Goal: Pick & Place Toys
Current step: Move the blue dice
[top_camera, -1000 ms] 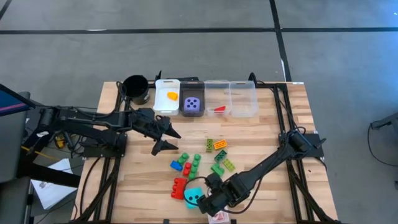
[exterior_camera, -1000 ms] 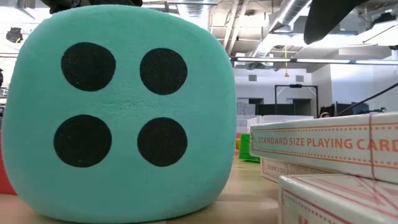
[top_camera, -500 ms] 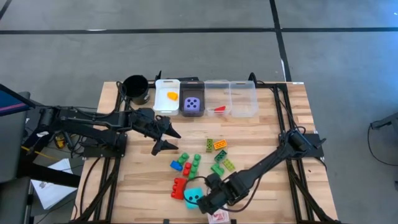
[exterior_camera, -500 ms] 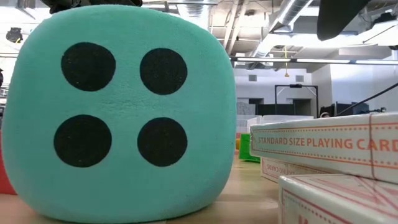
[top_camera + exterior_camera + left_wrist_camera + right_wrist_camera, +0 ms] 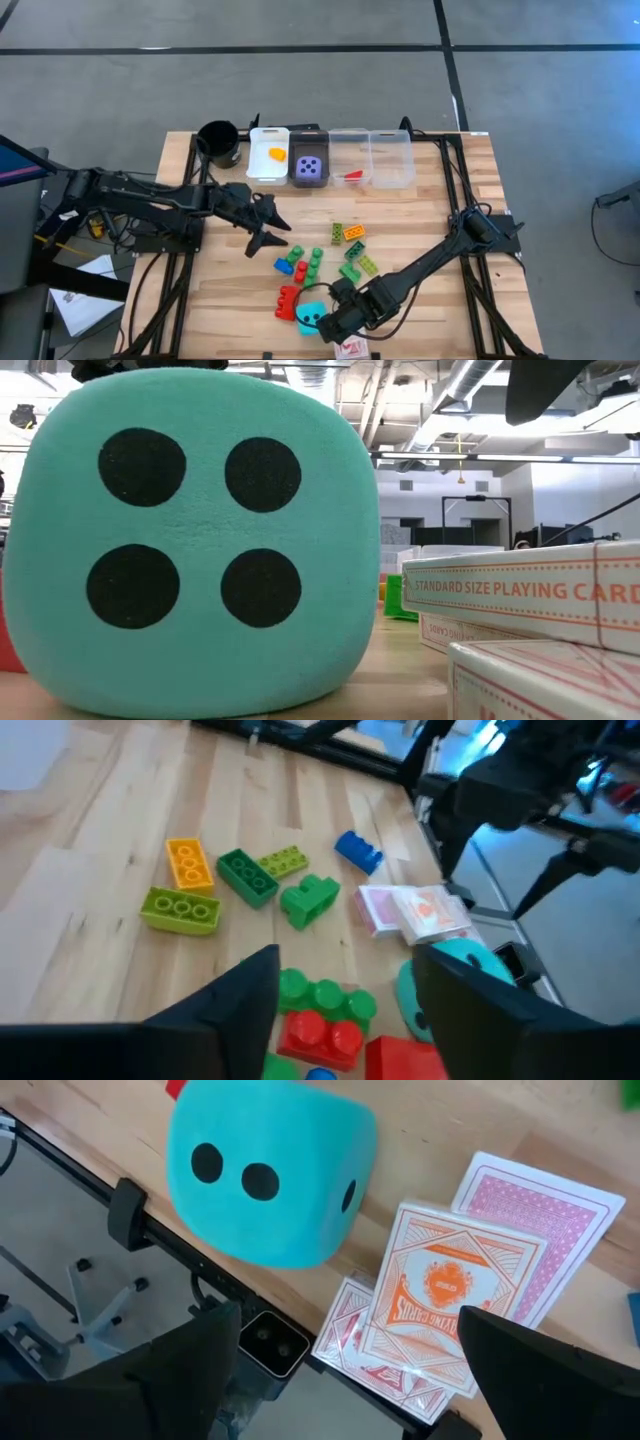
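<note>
Small plastic bricks [image 5: 320, 262], green, red, blue, yellow and orange, lie scattered on the table's middle. My left gripper [image 5: 274, 234] hovers open just left of them; its wrist view shows the bricks [image 5: 250, 885] ahead of its fingers [image 5: 240, 1005]. A cyan die [image 5: 310, 318] rests on the table at the near edge, with red-white card packs [image 5: 350, 348] beside it. My right gripper [image 5: 335, 320] hangs open above the die [image 5: 265, 1170] and the card packs [image 5: 440, 1295], touching neither. A purple die [image 5: 310, 168] lies in a dark bin.
A row of bins [image 5: 392, 158] stands at the far edge, one holding an orange piece [image 5: 277, 154], one a red piece [image 5: 350, 174]. A black cup [image 5: 219, 140] stands left of them. The low view is filled by the cyan die [image 5: 190, 540] and card packs [image 5: 520, 595].
My left gripper has swung a little toward the table's near edge, closer to the bricks. The right gripper, the dice, the cards and the bricks have kept their places.
</note>
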`<move>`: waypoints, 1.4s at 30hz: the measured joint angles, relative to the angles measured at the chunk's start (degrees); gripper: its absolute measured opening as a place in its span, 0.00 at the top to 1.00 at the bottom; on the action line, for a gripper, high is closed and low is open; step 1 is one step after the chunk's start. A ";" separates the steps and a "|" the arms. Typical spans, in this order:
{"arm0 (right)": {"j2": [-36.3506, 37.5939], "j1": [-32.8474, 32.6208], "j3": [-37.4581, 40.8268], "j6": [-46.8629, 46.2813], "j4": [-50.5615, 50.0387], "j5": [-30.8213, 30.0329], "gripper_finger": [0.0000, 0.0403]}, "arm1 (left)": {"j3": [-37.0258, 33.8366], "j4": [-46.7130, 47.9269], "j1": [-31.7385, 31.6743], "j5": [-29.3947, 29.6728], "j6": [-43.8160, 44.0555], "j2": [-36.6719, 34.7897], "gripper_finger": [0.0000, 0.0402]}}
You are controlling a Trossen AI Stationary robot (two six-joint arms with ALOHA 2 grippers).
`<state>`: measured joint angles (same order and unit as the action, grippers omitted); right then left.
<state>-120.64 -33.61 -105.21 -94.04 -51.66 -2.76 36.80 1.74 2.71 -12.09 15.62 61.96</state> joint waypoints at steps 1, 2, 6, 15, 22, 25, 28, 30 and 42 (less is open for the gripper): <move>0.00 0.00 0.00 0.00 0.00 0.00 0.09 | 0.00 0.07 0.33 0.19 0.01 0.53 0.53; 0.00 0.00 0.00 0.01 -0.03 0.00 0.09 | 0.02 -0.17 0.63 0.29 0.04 1.20 0.57; 0.00 0.04 0.02 0.13 -0.17 0.00 0.09 | 0.02 -0.05 1.69 0.24 0.09 3.97 0.77; -0.01 0.44 0.02 -0.04 -1.77 0.02 0.09 | 0.02 -0.85 2.68 0.23 1.35 8.00 0.99; -1.46 3.17 0.50 -1.90 -4.95 1.42 0.09 | 0.00 -1.09 2.68 0.23 1.30 9.05 1.00; -2.34 4.74 0.48 0.04 -4.35 3.64 0.09 | 0.00 -1.62 2.70 0.23 1.28 8.90 1.00; -3.46 5.96 0.52 1.50 -4.22 6.51 0.09 | 0.00 -1.65 2.70 0.23 1.30 8.65 1.00; -4.42 6.64 0.29 1.68 -2.85 8.87 0.09 | 0.00 -1.57 2.68 0.23 1.28 8.64 1.00; -5.35 8.29 0.50 4.12 4.55 10.46 0.09 | -0.04 -0.03 2.68 0.03 1.18 8.45 1.00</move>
<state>-125.99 -25.32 -104.71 -89.92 -47.11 7.69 36.75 1.71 5.39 -12.05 16.81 70.41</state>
